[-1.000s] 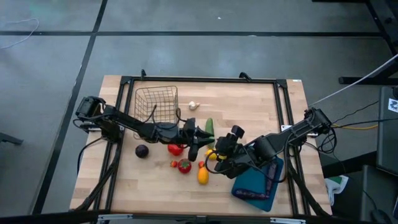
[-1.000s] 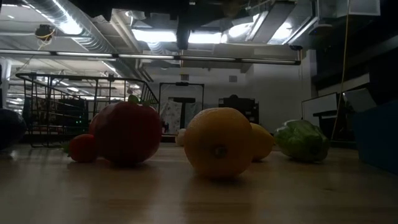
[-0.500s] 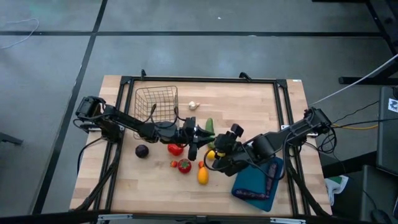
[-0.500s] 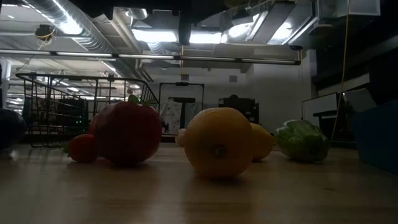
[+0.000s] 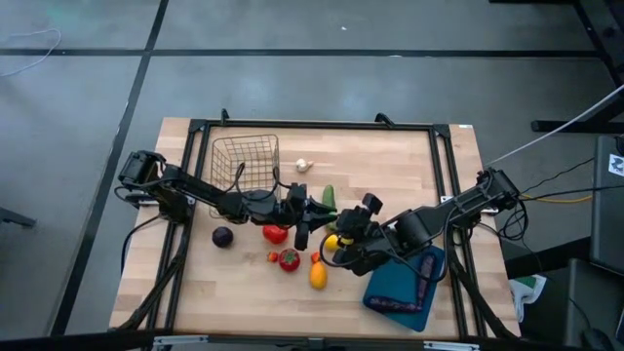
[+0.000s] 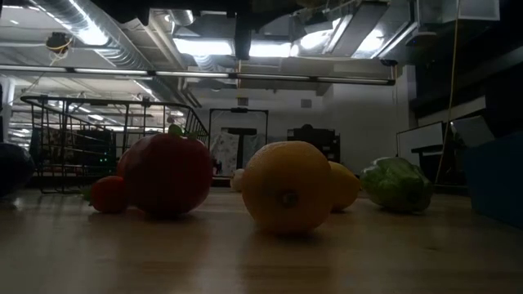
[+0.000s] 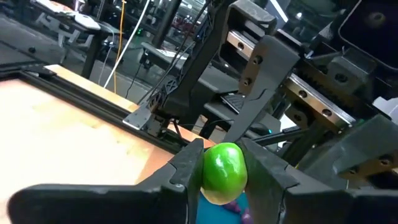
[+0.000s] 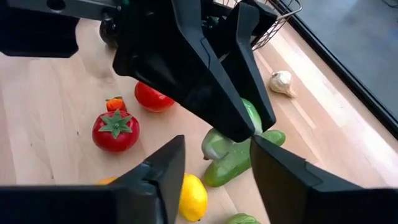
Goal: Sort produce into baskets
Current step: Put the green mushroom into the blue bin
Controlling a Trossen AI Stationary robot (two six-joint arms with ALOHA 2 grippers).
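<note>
Left claw (image 7: 222,177) is pinching a green fruit (image 7: 222,173) above mid-surface, unchanged over the last second. Right claw (image 5: 336,244) has edged closer to it; its fingers (image 8: 155,174) stand spread but are narrowing, empty, over the lemon (image 8: 193,196) and cucumber (image 8: 239,160). Judgement: only the long purple produce binned yet; wire basket (image 5: 246,161) and blue tray (image 5: 402,289) await

No writing, label, brand, number or sign can be read anywhere in these views, neither on the table nor in the room behind it.
</note>
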